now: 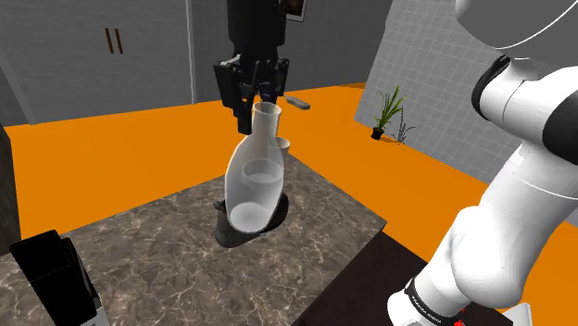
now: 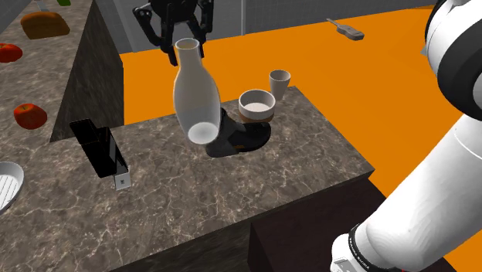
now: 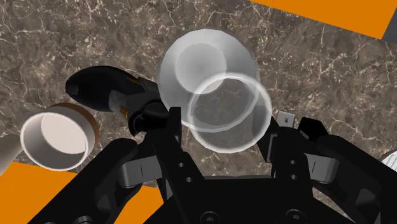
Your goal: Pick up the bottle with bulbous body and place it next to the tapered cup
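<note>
My black gripper [image 1: 255,97] [image 2: 184,46] is shut on the neck of a translucent white bottle with a bulbous body [image 1: 252,181] [image 2: 195,96]. The bottle hangs tilted above the dark marble counter [image 1: 167,241] [image 2: 309,147], over a black tool [image 2: 239,135] [image 3: 102,89] lying there. In the wrist view the bottle's round mouth [image 3: 224,111] sits between my gripper's [image 3: 226,130] two fingers. The small white tapered cup [image 2: 280,80] [image 1: 282,145] stands near the counter's far corner, beyond a white bowl [image 2: 256,104] [image 3: 56,137].
A black box [image 1: 51,269] [image 2: 99,147] stands on the counter towards the shoulder view's left. Red fruit [image 2: 29,116], a loaf [image 2: 45,25] and a white dish [image 2: 6,181] lie at the second exterior view's left. The floor is orange; a potted plant [image 1: 387,116] stands by the wall.
</note>
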Controlling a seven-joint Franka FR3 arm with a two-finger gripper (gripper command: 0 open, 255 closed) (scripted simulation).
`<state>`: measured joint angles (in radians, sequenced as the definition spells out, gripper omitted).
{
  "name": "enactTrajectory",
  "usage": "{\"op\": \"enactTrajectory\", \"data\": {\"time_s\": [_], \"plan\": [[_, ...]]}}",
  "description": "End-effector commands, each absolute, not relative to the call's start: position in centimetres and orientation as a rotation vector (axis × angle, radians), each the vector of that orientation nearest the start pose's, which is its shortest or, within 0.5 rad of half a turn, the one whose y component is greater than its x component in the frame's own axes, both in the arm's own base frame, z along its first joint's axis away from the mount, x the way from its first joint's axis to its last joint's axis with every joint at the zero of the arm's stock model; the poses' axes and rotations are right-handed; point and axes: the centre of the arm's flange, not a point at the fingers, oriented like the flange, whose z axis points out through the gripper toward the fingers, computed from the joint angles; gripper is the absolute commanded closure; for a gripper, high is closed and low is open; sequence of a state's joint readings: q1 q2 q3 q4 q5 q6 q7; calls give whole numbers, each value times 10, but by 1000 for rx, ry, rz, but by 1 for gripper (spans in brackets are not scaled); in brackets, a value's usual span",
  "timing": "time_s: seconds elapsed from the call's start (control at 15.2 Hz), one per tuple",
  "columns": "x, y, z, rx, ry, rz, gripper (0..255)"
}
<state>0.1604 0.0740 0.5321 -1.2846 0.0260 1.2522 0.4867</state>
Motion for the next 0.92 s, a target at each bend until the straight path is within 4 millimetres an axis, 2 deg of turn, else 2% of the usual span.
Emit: {"op": "enactTrajectory", "data": {"time_s": [0.0,0.59,0.86], "plan": [[420,334,704,-3120,-334,180,255],[420,334,748,-3120,-334,180,255],[438,287,737,-3120,-334,180,255]]}}
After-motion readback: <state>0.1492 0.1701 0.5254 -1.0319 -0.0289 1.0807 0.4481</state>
